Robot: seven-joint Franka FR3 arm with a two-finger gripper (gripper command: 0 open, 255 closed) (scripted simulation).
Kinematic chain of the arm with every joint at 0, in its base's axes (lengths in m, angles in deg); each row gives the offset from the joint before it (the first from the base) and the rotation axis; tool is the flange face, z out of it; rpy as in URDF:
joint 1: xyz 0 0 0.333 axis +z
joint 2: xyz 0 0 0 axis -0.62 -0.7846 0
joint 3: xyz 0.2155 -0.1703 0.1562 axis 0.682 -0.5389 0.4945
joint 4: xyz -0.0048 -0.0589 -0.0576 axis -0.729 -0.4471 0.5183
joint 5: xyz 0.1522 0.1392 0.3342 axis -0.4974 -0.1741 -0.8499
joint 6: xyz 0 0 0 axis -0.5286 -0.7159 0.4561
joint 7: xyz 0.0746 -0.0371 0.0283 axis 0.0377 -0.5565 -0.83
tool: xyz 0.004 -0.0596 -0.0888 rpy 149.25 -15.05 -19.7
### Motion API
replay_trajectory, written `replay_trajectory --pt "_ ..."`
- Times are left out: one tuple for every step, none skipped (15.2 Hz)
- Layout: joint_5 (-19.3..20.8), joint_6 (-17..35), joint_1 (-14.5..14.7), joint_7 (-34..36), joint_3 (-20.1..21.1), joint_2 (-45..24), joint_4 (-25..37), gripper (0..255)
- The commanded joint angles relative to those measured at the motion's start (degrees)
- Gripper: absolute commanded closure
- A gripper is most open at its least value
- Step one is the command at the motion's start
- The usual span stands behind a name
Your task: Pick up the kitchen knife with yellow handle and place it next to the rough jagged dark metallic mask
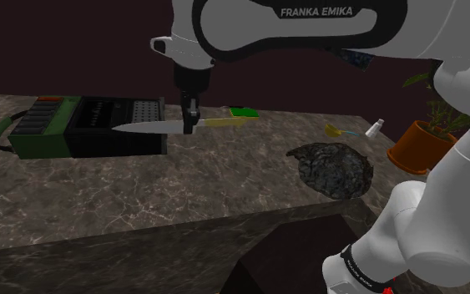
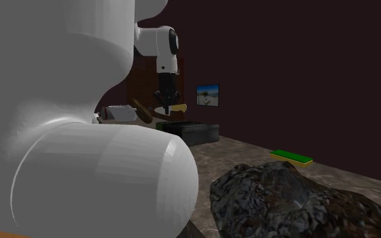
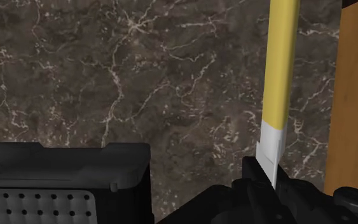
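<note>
The gripper (image 1: 193, 125) is closed on the knife (image 1: 149, 127), at the place where the blade meets the yellow handle (image 1: 224, 121). In the wrist view the two black fingers press the pale end of the blade between them, and the handle (image 3: 279, 63) runs away from the gripper (image 3: 266, 181) over the dark marble counter (image 3: 139, 95).

The knife hangs level in the air, above the counter (image 1: 183, 192) and in front of the black box (image 1: 112, 129) as the shoulder view shows it. Its point looks toward that view's left. The mask (image 1: 331, 169) lies on the counter well apart from it, toward the right.

I judge that the knife is stiff and rather light, so the weight is no problem. The blade is thin and smooth, however, and the fingers hold only a narrow part of it, so it could turn or slip between them during a quick move. The place of the hold seems good, because it is near the middle of the knife and both ends balance. Beside the rough mask (image 2: 283, 203) the knife should be laid flat.
</note>
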Motion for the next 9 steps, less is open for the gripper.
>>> replay_trajectory --pt "-0.04 -1.43 0.01 -0.04 0.01 0.14 1.26 255" --pt "-0.05 -2.19 0.01 -0.05 0.02 0.16 2.0 255" --pt "-0.06 -2.96 0.02 -0.06 0.02 0.17 2.77 255" --pt "-0.06 -3.74 0.03 -0.07 0.03 0.16 3.55 255" --pt "-0.06 -4.51 0.04 -0.08 0.04 0.14 4.35 255" --pt "-0.06 -4.74 0.04 -0.08 0.04 0.14 4.57 255" --pt "-0.39 -4.18 -0.61 -1.15 -0.37 2.0 2.19 255" --pt "-0.69 -3.67 -1.24 -2.24 -0.81 3.82 -0.1 255" --pt "-0.96 -3.22 -1.83 -3.34 -1.29 5.58 -2.28 255"
